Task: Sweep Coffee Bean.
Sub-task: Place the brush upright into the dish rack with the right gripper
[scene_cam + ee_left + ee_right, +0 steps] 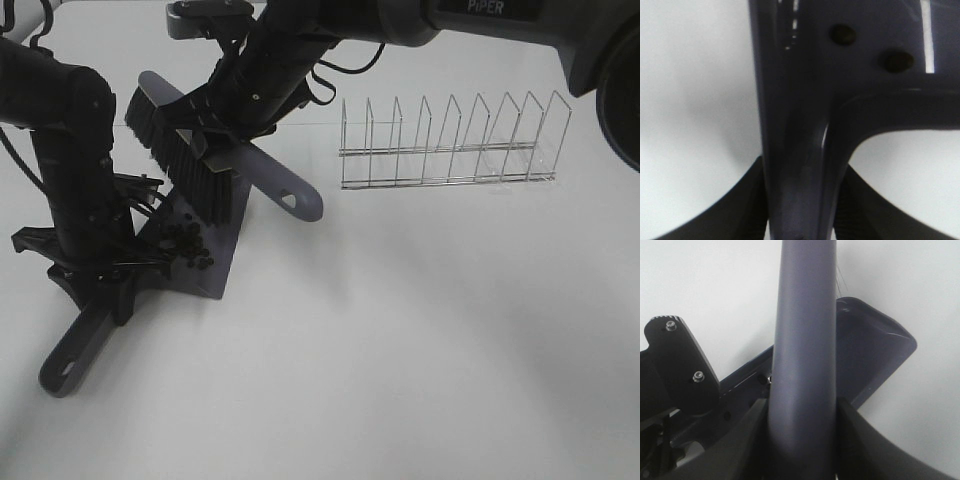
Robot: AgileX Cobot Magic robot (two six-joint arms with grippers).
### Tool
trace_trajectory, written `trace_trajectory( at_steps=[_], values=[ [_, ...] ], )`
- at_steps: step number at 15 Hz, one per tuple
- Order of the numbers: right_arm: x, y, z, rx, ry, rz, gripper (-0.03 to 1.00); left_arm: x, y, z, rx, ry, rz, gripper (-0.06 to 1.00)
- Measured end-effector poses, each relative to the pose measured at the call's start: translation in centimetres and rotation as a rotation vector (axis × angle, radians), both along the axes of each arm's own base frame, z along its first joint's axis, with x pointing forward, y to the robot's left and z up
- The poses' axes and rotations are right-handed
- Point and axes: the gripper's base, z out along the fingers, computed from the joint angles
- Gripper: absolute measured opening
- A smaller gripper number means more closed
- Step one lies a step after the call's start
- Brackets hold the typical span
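Grips the dustpan [214, 282] by its handle in the left gripper [800, 220], pinched narrow on the stem. Grips the brush [178, 158] by its handle in the right gripper [802, 445], likewise pinched tight.

Finds the coffee bean [186, 246] cluster lying on the dustpan floor, dark on dark; cannot rule out a stray or two off the lip on the table [420, 330]. Confirms two beans on the pan from the left wrist view.

Places the bristles just beyond the cluster, on its far side, tilted and seemingly raised clear of it. Reads the brush's long axis as a diagonal, far-left to near-right, and the dustpan handle as pointing near-left, away from the brush. Puts the left gripper, parked at the handle end of the pan, nearer the beans than the right.

Judges the sweep nearly done; expects any further stroke to draw the bristles nearward, toward the handle end of the pan.

Notes the wire rack [450, 145] well apart, off to the right
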Motion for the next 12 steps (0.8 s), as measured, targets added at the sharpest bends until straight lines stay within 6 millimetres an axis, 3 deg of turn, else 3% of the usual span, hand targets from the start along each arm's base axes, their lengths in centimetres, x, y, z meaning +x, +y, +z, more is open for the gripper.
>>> trace_trajectory(
  at_steps=[5,8,9,12],
  values=[
    [0.5,-0.9,2.9,-0.105,-0.07,-0.021,0.29,0.0,0.0,0.0,0.0,0.0,0.0,0.33],
    [0.5,-2.2,6.0,-0.12,-0.136,-0.098,0.29,0.0,0.0,0.0,0.0,0.0,0.0,0.33],
    [0.6,-3.1,7.5,-0.11,-0.15,-0.136,0.29,0.0,0.0,0.0,-0.001,0.0,0.001,0.33],
    [1.8,-9.2,10.9,-0.127,-0.105,-0.307,0.29,0.0,0.0,0.0,-0.003,0.001,0.003,0.33]
  ],
)
